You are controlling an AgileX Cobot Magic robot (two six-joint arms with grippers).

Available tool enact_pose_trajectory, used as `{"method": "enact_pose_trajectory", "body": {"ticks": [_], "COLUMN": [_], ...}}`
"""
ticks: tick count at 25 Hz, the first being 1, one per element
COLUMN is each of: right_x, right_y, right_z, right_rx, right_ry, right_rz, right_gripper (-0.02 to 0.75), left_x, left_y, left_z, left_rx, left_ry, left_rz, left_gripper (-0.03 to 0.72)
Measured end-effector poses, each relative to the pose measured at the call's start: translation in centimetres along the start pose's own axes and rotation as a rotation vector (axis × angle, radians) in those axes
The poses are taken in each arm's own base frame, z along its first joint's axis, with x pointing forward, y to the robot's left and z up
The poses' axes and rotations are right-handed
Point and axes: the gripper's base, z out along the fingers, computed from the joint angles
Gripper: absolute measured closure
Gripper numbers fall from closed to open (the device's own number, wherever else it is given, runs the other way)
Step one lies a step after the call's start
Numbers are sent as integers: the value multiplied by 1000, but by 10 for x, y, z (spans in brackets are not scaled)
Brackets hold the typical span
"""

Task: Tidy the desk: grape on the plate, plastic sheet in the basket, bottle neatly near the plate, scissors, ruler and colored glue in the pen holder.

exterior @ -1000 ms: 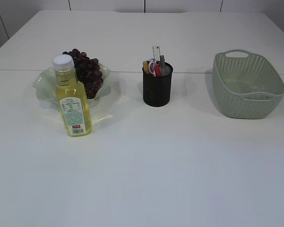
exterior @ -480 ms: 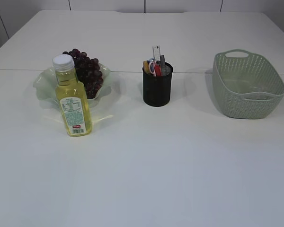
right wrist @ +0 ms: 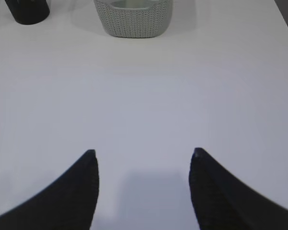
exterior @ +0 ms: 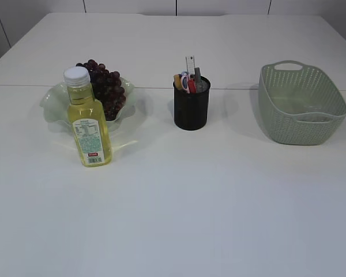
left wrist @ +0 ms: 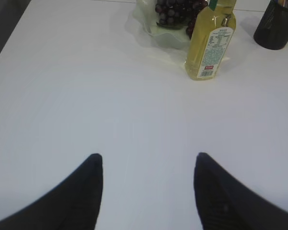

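grape (exterior: 104,86): on plate (exterior: 55,107), far-left side of desk (exterior: 190,202).
bottle (exterior: 89,124): upright, touching plate front; we judge a nudge tips it.
pen holder (exterior: 191,107): scissors, ruler inside.
basket (exterior: 300,104): far-right; sheet unclear.
left fingers (left wrist: 146,187), right fingers (right wrist: 141,184): spread apart, empty.

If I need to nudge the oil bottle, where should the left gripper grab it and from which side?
Probably the bottle at its flat labelled body, below the white cap, coming from the front with the open left gripper. It stands upright, with the plate and grapes close behind, so a rear approach is blocked.
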Motion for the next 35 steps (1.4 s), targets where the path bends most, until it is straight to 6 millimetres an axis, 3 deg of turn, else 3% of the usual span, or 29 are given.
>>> {"method": "enact_pose_trajectory", "body": {"ticks": [35], "right_x": [5], "right_y": [0], "right_z": [-5], "right_rx": [3], "right_ry": [-48], "right_rz": [-1], "right_gripper": [267], "left_x": [0], "left_y": [0], "left_z": [0], "left_rx": [6], "left_ry": [-2], "left_rz": [3], "left_gripper": [274]}}
